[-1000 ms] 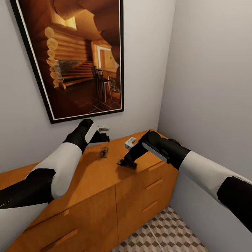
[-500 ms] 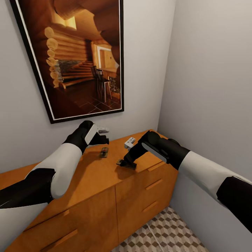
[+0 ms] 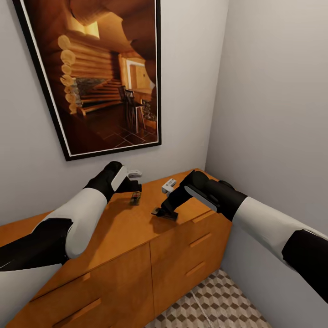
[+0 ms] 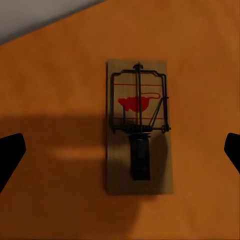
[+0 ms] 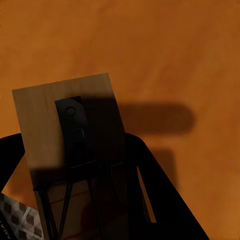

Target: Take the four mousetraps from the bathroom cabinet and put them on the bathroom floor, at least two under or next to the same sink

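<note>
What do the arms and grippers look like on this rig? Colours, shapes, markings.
Both arms are smooth white shells with glossy black joint sections, rounded and tapering to black wrists with a white panel. A small light-grey camera block sits at each wrist. The left gripper and right gripper have black fingers. No cables or markings visible.

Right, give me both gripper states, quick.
Left gripper: open, over a mousetrap lying on the cabinet, not holding it.
Right gripper: shut on a second mousetrap.
</note>
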